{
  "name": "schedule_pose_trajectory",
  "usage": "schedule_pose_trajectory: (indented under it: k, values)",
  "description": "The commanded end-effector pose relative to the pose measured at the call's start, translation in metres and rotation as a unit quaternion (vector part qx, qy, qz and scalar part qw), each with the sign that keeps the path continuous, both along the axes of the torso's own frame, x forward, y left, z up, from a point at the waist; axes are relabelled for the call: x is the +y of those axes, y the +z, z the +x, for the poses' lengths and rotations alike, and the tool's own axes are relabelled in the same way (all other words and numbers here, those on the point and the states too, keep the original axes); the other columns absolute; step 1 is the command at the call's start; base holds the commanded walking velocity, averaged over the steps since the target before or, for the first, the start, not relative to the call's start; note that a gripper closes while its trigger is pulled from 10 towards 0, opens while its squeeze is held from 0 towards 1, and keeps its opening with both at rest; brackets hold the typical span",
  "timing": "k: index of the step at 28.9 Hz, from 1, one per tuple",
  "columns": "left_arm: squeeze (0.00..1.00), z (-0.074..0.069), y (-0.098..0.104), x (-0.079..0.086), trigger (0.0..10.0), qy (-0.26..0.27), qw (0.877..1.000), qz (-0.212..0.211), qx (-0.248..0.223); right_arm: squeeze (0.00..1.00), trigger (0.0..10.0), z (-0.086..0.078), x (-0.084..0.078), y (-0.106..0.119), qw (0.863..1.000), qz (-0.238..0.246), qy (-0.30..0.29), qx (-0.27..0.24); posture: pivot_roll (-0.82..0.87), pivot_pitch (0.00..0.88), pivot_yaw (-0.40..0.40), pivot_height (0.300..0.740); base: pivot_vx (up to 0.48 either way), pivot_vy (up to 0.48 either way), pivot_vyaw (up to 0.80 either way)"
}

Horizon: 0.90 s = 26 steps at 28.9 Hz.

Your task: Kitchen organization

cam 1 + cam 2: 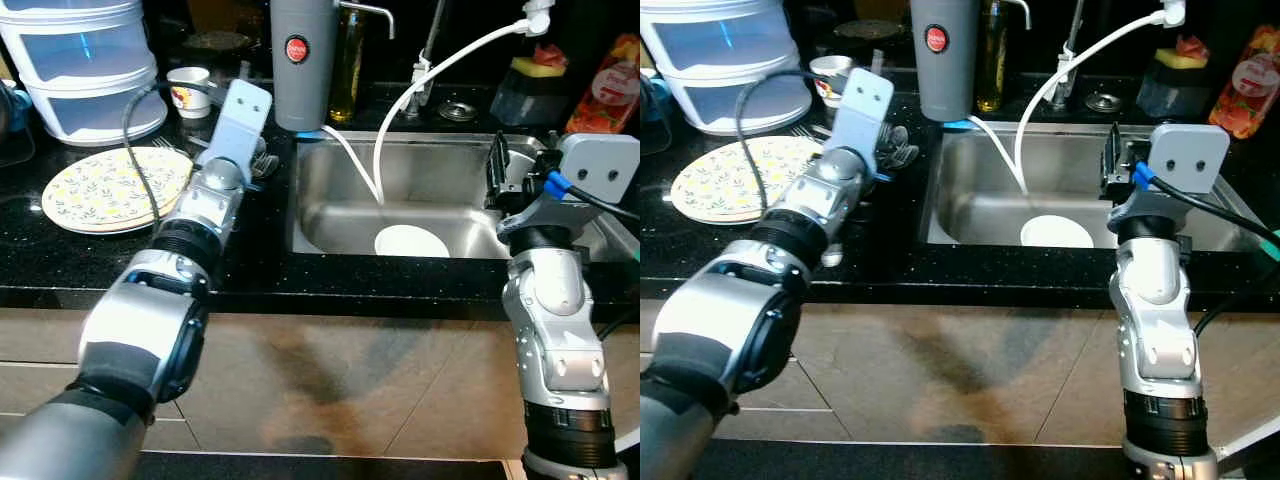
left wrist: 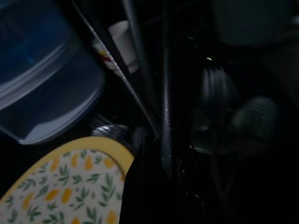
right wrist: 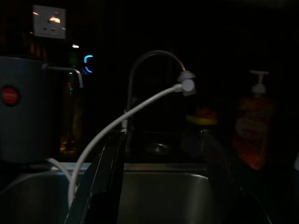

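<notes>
Both silver arms are seen nearest the camera, raised from below toward a black countertop [image 1: 250, 280]. Left gripper [image 2: 154, 93] is extended over the counter between the yellow-patterned plate [image 1: 105, 190] and the steel sink [image 1: 330, 225], above a cluster of dark utensils [image 1: 895, 145] lying just beside the sink's left rim; whether any utensil is touched cannot be told. In the dim left wrist view its two black fingers [image 2: 166, 121] are seen close together and nearly parallel, but whether they are parted or closed cannot be told. Right gripper [image 3: 163, 186] is held at the sink's right edge, over the basin, with its fingers [image 3: 105, 182] clearly spread apart and nothing between them. A white plate [image 1: 411, 241] is lying on the sink bottom, near the front wall. A white hose [image 1: 440, 65] is draped from the upper right down into the basin. A grey canister [image 1: 300, 60] with a red round badge is standing behind the sink's left corner, with an amber bottle [image 1: 348, 65] just beside it. A small white cup [image 1: 190, 92] is noted behind the patterned plate, and stacked translucent containers [image 1: 85, 65] are at the far left. A soap dispenser [image 3: 250, 126] is dimly made out in the right wrist view, beyond the sink.
</notes>
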<state>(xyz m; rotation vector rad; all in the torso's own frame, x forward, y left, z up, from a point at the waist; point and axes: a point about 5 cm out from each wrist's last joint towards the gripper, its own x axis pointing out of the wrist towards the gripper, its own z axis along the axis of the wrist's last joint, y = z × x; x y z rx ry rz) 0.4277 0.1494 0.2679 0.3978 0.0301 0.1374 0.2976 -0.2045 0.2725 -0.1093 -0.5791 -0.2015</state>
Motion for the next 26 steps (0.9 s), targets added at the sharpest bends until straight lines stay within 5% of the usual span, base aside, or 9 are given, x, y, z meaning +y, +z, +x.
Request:
schedule_pose_trajectory:
  k: [1, 3, 6, 8, 9, 13, 20, 22, 26]
  values:
    - [0.0, 0.001, 0.008, 0.005, 10.0, -0.047, 0.993, -0.111, -0.017, 0.0, 10.0, 0.0, 0.001, 0.0, 1.0, 0.0, 0.001, 0.001, -0.05, 0.048, -0.005, 0.74, 0.0, 0.0, 0.0]
    - [0.0, 0.001, 0.021, 0.001, 10.0, -0.091, 0.976, -0.191, -0.046, 0.0, 10.0, 0.002, 0.002, 0.0, 1.0, -0.001, 0.004, 0.001, -0.04, 0.048, -0.007, 0.74, 0.0, 0.0, 0.0]
    - [0.0, 0.0, 0.032, -0.007, 10.0, -0.137, 0.961, -0.226, -0.081, 0.0, 10.0, 0.003, 0.003, 0.001, 1.0, -0.001, 0.007, 0.001, -0.04, 0.045, -0.01, 0.74, 0.0, 0.0, 0.0]
    - [0.0, -0.001, 0.037, -0.012, 10.0, -0.159, 0.954, -0.232, -0.098, 0.0, 10.0, 0.003, 0.004, 0.001, 1.0, -0.001, 0.008, 0.0, -0.04, 0.045, -0.01, 0.74, 0.0, 0.0, 0.0]
    - [0.0, -0.004, 0.044, -0.027, 10.0, -0.203, 0.948, -0.211, -0.126, 0.0, 10.0, 0.003, 0.005, 0.002, 1.0, -0.001, 0.01, 0.0, -0.04, 0.045, -0.01, 0.74, 0.0, 0.0, 0.0]
    - [0.0, -0.006, 0.045, -0.038, 10.0, -0.225, 0.947, -0.188, -0.132, 0.0, 10.0, 0.002, 0.005, 0.002, 1.0, -0.002, 0.01, -0.001, -0.05, 0.046, -0.009, 0.74, 0.0, 0.0, 0.0]
    - [0.0, -0.014, 0.02, -0.106, 10.0, -0.36, 0.909, -0.208, -0.04, 0.0, 10.0, -0.003, 0.005, 0.001, 1.0, 0.0, 0.007, -0.003, -0.08, 0.058, 0.017, 0.74, 0.0, 0.0, 0.0]
    - [0.0, -0.018, 0.005, -0.127, 10.0, -0.351, 0.918, -0.185, -0.007, 0.0, 10.0, -0.006, 0.006, 0.001, 1.0, 0.001, 0.006, -0.002, -0.1, 0.078, 0.019, 0.74, 0.0, 0.0, 0.0]
    - [0.0, -0.022, -0.013, -0.142, 10.0, -0.33, 0.926, -0.18, 0.026, 0.0, 10.0, -0.011, 0.009, 0.002, 1.0, -0.003, 0.009, -0.002, -0.13, 0.108, 0.027, 0.74, 0.0, 0.0, 0.0]
